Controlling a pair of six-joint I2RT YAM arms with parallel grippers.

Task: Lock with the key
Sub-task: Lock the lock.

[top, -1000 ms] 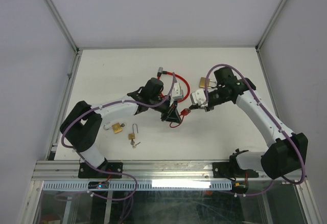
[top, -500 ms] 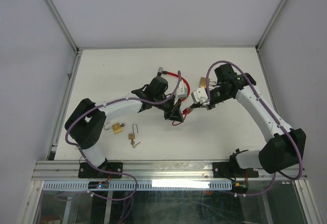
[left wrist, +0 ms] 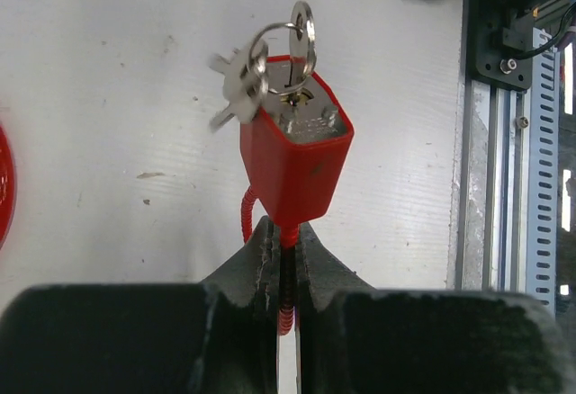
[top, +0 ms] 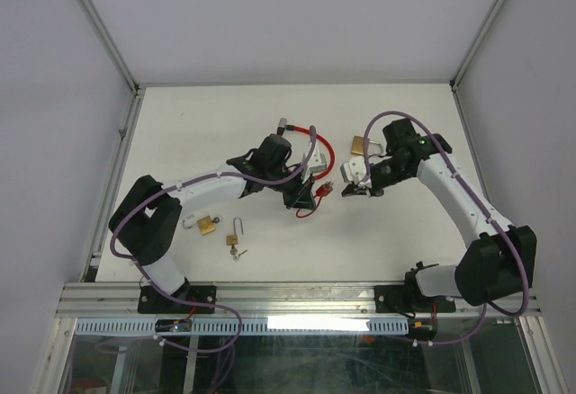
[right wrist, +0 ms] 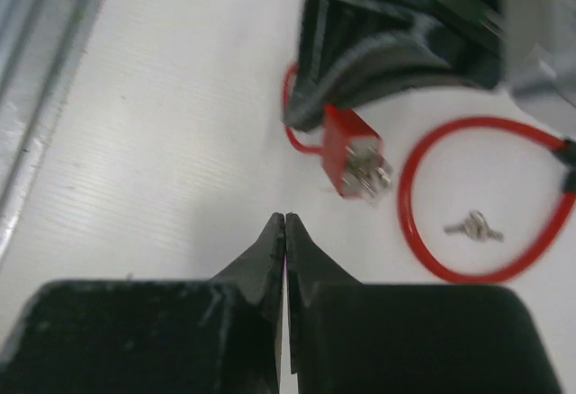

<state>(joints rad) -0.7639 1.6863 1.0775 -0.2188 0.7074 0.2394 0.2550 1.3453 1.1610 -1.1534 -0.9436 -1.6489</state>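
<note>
Between the two arms, about mid-table, you've got the red lock (top: 325, 189) held out by your left gripper (top: 303, 198). From the left wrist view, the pads (left wrist: 261, 264) are pinched tight on the lock's thin red cable (left wrist: 286, 308) right under the body. They cover where the cable runs, so I can't tell if it's latched back in. The lock is held up clear of the table (top: 180, 124).

A key (left wrist: 290, 75) sits in the keyway on the end facing away from the gripper. It has a ring (left wrist: 309, 25) through it and spare keys (left wrist: 236, 84) dangling off to the left. Those are smeared by blur, so there's no counting them. Which way the key is turned, no idea.

Your right gripper (top: 346, 191) is just beside the lock, not touching. Its tips are pressed together with nothing between them. Its wrist view is soft all over: the lock is a red blob with a shiny end. The left gripper above it gets cut off by the top edge. A bigger red loop (right wrist: 404, 198) lies flat on the right and runs out of the frame, with a small key bunch (right wrist: 472, 226) inside it.

Overhead, a brass padlock (top: 360, 145) is partly hidden behind the right wrist. A small padlock (top: 206, 225) and an open padlock (top: 236, 232) lie near the left elbow, too tiny to read more.
</note>
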